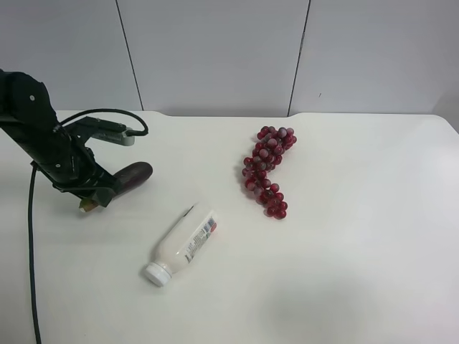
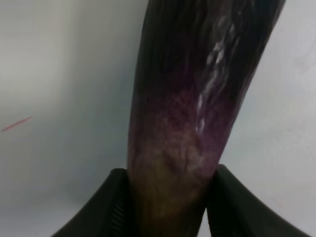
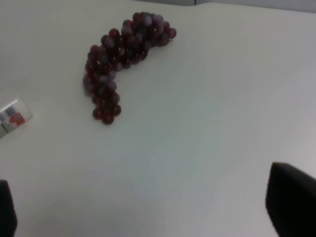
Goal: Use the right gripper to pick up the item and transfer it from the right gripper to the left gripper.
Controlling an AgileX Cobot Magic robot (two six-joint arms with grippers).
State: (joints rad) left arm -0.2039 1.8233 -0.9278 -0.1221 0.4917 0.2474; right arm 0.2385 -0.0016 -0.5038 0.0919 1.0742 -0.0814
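Observation:
The toy eggplant [image 1: 133,175] is dark purple and glossy, and it fills the left wrist view [image 2: 197,98]. My left gripper [image 1: 99,195], on the arm at the exterior high view's left, is shut on its stem end, with a black finger [image 2: 111,210] on each side. The eggplant's thick end sticks out past the claw, low over the white table [image 1: 344,287]. My right gripper [image 3: 148,212] is open and empty, with only its fingertips [image 3: 291,200] showing at the frame's corners. The right arm is out of the exterior high view.
A bunch of red grapes [image 1: 267,170] lies at the table's middle and also shows in the right wrist view [image 3: 118,64]. A white bottle [image 1: 183,245] lies on its side near the eggplant; its end shows in the right wrist view [image 3: 10,118]. A black cable [image 1: 31,244] hangs from the left arm.

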